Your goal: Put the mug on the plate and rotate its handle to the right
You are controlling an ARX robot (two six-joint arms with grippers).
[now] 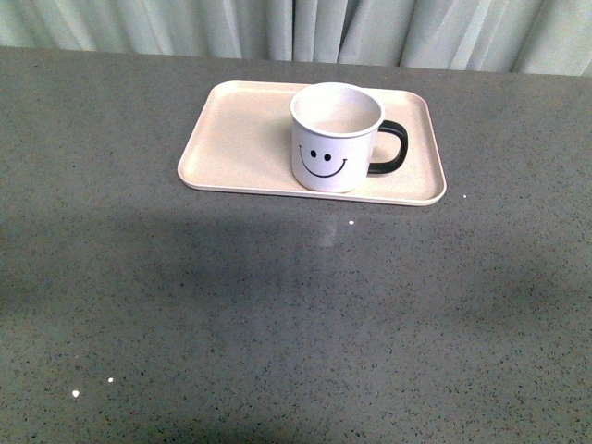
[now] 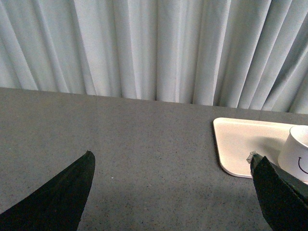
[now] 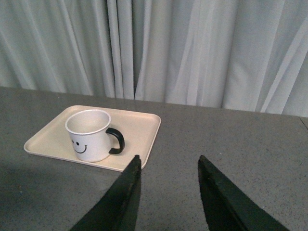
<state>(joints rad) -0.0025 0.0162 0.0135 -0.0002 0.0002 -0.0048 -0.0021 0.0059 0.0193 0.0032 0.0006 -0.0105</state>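
Front view looks down across table (image 1: 277,314); both wrist views low, facing curtain (image 2: 154,48); all share plate (image 1: 240,139).

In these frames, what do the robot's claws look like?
Only the fingers show, in the wrist views. The left claw has two dark, near-black tapered fingers with a matte look; the right claw has similar dark, blade-like pointed fingers. No cables or markings visible.
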